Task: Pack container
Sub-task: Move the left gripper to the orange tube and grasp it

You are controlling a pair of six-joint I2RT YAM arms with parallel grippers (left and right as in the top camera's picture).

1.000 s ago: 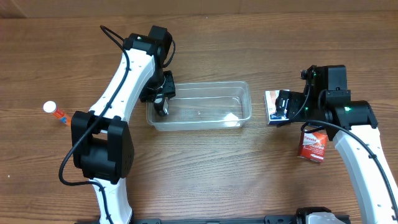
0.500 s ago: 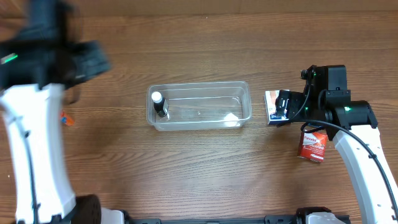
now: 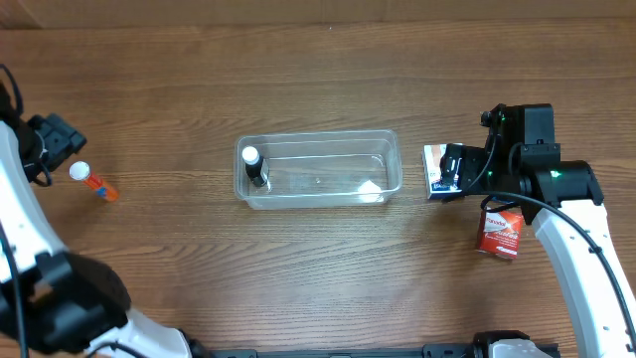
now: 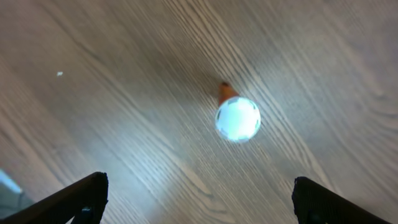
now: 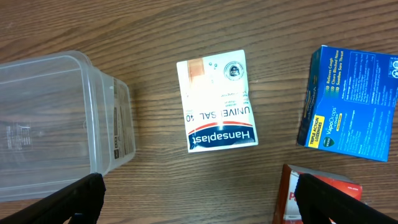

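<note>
The clear plastic container lies at the table's middle, and its corner shows in the right wrist view. A small dark bottle with a white cap stands inside its left end. An orange bottle with a white cap stands at the far left. My left gripper hovers over the orange bottle, open and empty. My right gripper is open and empty, just right of the container, above a white Hansaplast box.
A blue box lies right of the Hansaplast box. A red box lies nearer the front, partly under the right arm, and also shows in the right wrist view. The table is brown wood.
My left arm has left the container's left end, where the small dark bottle now stands, and swung to the far left over the orange bottle. The right arm has not moved.
</note>
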